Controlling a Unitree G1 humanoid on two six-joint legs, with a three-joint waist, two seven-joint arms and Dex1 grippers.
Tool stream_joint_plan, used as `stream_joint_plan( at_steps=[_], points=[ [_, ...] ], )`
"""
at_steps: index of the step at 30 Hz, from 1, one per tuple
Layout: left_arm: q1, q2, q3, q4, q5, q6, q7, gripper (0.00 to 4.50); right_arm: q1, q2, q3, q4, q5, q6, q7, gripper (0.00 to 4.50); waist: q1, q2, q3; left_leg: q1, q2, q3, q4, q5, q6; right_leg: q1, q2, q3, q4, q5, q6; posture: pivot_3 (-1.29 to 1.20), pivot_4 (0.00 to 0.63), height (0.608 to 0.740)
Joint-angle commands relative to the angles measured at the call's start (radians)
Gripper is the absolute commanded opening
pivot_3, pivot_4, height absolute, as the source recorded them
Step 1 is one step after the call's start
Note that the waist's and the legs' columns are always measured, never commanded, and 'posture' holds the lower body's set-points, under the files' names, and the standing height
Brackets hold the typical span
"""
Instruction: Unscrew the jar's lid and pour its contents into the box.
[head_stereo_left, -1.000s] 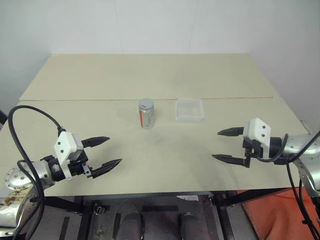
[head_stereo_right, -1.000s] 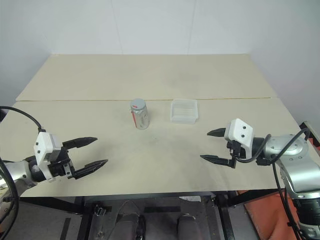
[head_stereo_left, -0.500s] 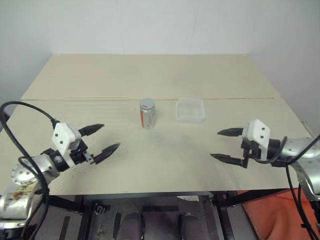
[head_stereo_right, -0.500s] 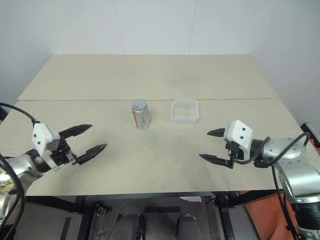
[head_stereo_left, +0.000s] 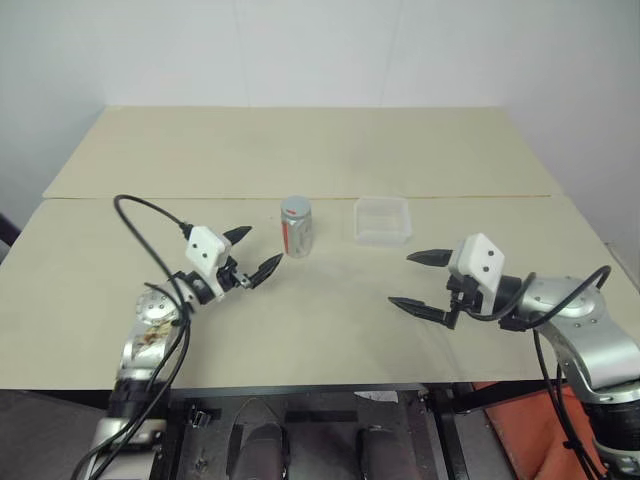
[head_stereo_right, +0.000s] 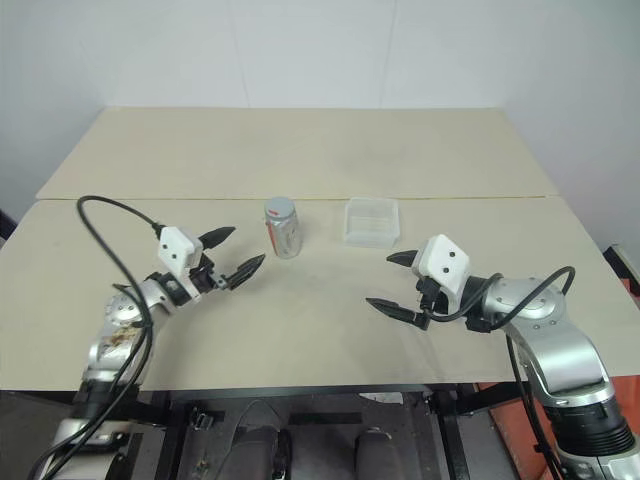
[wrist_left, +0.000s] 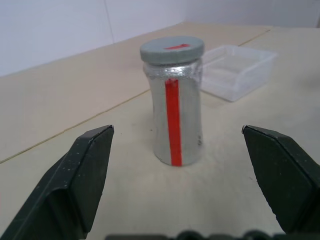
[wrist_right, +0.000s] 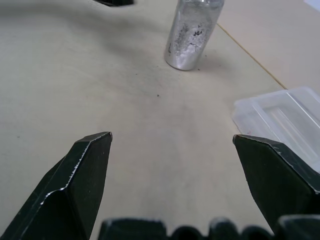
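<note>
Since a second ago the left gripper (head_stereo_left: 252, 254) has swung in from the near left edge toward the jar (head_stereo_left: 296, 227) and now hangs just beside it, its two black tapered fingers spread wide with nothing between them. Over the same time the right gripper (head_stereo_left: 418, 280) has drifted a little inward; its pointed fingers are also spread apart and empty.

That jar stands upright near the middle of the table (head_stereo_left: 300, 330), a small cylinder of shiny, crinkled silver with a straight red stripe running down its side. It narrows slightly below the lid (wrist_left: 172, 49), a flat round grey cap with a red dash on top, seated on the jar's mouth. I cannot make out anything inside.

Near it, on the right-hand side but apart from it, sits the box (head_stereo_left: 381, 220), a shallow clear plastic tray, roughly square with rounded corners and a stepped rim.

Both rest on a matte, pale beige tabletop, faintly scuffed, with a thin seam running across behind them.
</note>
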Motion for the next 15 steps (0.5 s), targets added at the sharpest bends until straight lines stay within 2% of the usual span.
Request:
stream_joint_plan(
  at_steps=[1,10,15],
  points=[
    [-0.07,-0.026,-0.013,0.096,0.011,-0.074,-0.025,4.48,0.012,0.006,-0.014,-0.064,0.003,0.024,-0.035,4.5,0.0,0.0,0.0,0.0,0.0,0.0,0.0,0.0,0.0,0.0,0.0,0.0,0.0,0.0,0.0,0.0,0.15,0.74],
    [-0.247,-0.095,-0.036,0.399,0.083,-0.219,-0.002,4.48,0.077,0.008,-0.038,-0.153,0.014,0.073,-0.089,4.5,0.001,0.0,0.0,-0.002,0.0,0.0,0.001,0.0,0.0,-0.001,0.0,0.0,0.0,0.0,0.001,0.0,0.15,0.74],
    [-0.296,-0.118,-0.034,0.492,0.102,-0.273,0.013,4.48,0.101,0.007,-0.05,-0.182,0.017,0.082,-0.101,4.5,0.003,0.0,0.0,-0.004,-0.001,-0.001,0.002,0.0,0.0,-0.001,0.0,-0.001,-0.001,0.001,0.002,0.0,0.15,0.74]
  ],
)
